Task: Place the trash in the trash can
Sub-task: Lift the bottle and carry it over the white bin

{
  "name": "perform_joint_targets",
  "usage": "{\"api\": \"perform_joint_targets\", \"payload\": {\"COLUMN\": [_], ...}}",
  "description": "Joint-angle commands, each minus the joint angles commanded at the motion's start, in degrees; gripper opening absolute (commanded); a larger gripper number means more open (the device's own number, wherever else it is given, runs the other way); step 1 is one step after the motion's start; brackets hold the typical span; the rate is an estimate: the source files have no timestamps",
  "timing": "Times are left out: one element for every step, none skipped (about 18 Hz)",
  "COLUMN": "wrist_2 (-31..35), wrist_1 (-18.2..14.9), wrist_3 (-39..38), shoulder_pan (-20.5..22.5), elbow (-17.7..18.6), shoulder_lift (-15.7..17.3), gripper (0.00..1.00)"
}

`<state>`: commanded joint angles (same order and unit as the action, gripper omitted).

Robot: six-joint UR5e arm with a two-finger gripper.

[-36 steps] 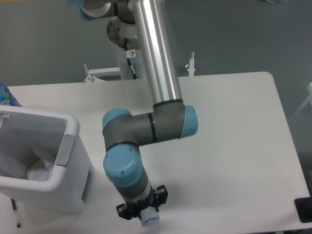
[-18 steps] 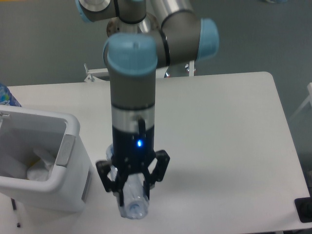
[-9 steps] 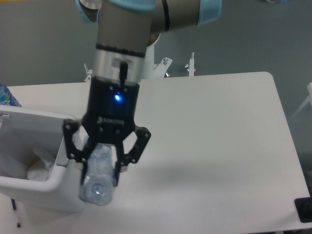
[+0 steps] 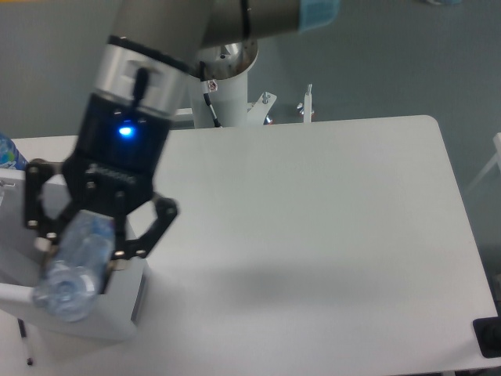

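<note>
One clear plastic bottle [image 4: 74, 270] hangs in the claw [image 4: 78, 251], tilted so that its lower end points down and toward the camera. The claw is moving toward the trash can [image 4: 117, 309], whose white rim and grey side panel show only at the lower left, most of the bin being hidden behind the claw and the arm's dark wrist with its blue light. The bottle is held lengthwise between the two fingers, which likely keeps it steady in transit and lets it drop cleanly once the fingers part. Being carried toward the bin's opening suggests the drop is the next step.

The claw is clenched on the bottle: its fingers [image 4: 129, 247] press against the bottle's sides, spread only as far as the bottle's width, while the outer linkages splay out to either side. Nothing else touches the bottle; it hangs clear of the rim as far as can be told, though the exact gap is hidden.

Whether the wrapper lies inside the bin cannot be seen from here. The white counter [image 4: 329, 219] to the right carries nothing of the task. A blue-topped object [image 4: 9, 153] peeks in at the far left edge.
</note>
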<state>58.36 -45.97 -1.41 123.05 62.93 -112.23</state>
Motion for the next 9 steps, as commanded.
{"api": "perform_joint_targets", "payload": {"wrist_2": [0.0,0.0,0.17,0.18,0.18,0.18,0.26,0.35,0.44], "wrist_1": [0.0,0.0,0.0,0.0,0.0,0.0,0.0,0.0,0.0], "wrist_3": [0.18,0.26,0.27,0.44,0.96,1.66,2.37,2.9,3.25], "shoulder_pan": [-0.62,-1.23,-1.67,-1.94,-2.38,-2.73,-2.91,-2.99,-3.0], "elbow": [0.18,0.44,0.79,1.05,1.32,1.76,2.46,3.07,3.77], "shoulder_lift": [-0.35,-0.35,-0.53,-0.53,-0.53,-0.53,-0.44,-0.27,-0.09], "gripper": [0.56,0.56,0.57,0.57,0.6,0.61,0.68,0.74,0.74]}}
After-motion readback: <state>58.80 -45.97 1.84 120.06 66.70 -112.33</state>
